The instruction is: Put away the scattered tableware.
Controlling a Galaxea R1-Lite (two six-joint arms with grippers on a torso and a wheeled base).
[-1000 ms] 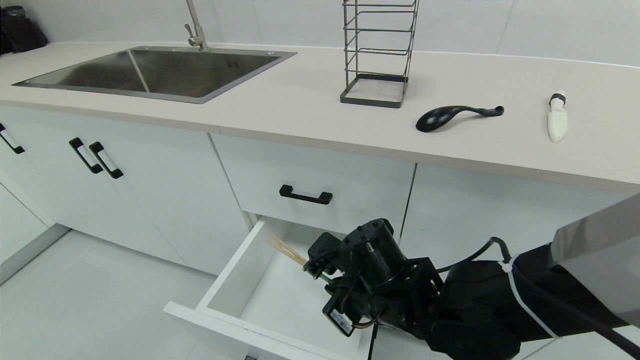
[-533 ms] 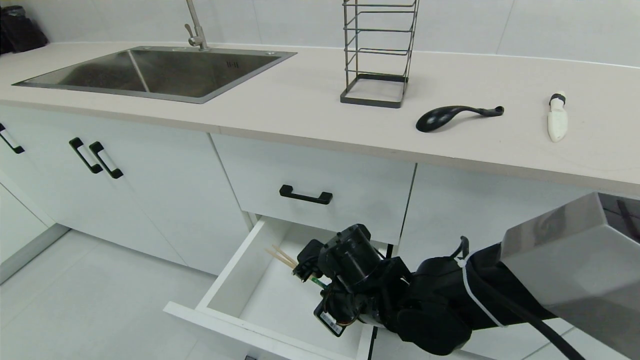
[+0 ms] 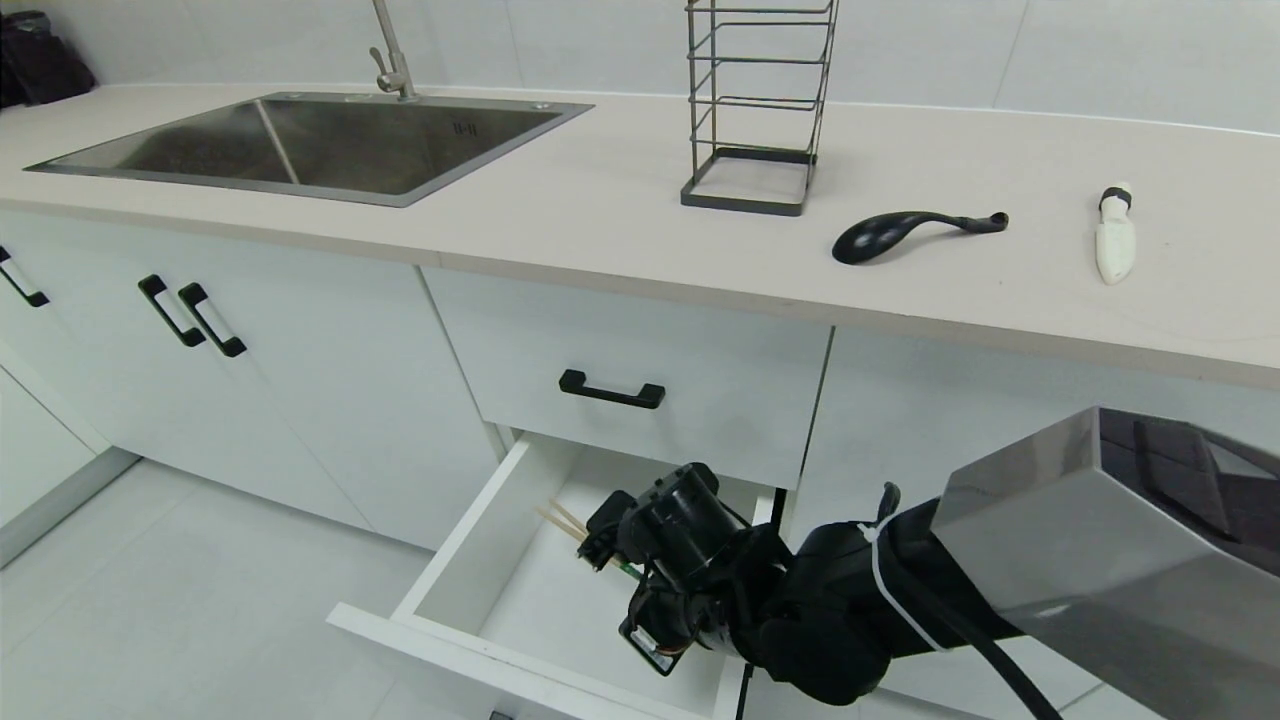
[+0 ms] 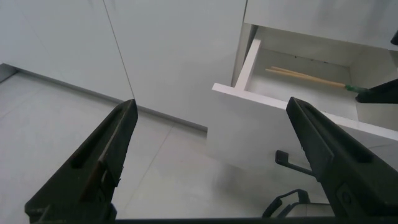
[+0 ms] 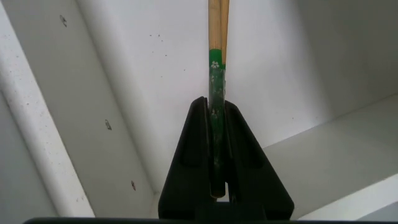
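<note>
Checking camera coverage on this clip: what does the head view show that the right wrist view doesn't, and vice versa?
Head view only: the counter with its sink, wire rack, black spoon and white knife, plus the closed drawer above the open one. Right wrist view only: the small flower print on the green ends of the chopsticks, pinched squarely between the fingers of the right claw. Both: the chopsticks, the right claw holding them, and the open white drawer beneath them.

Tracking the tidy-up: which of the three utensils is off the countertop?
The chopsticks, clamped in the right gripper within the open lower drawer; the black spoon and the white knife lie on the countertop.
</note>
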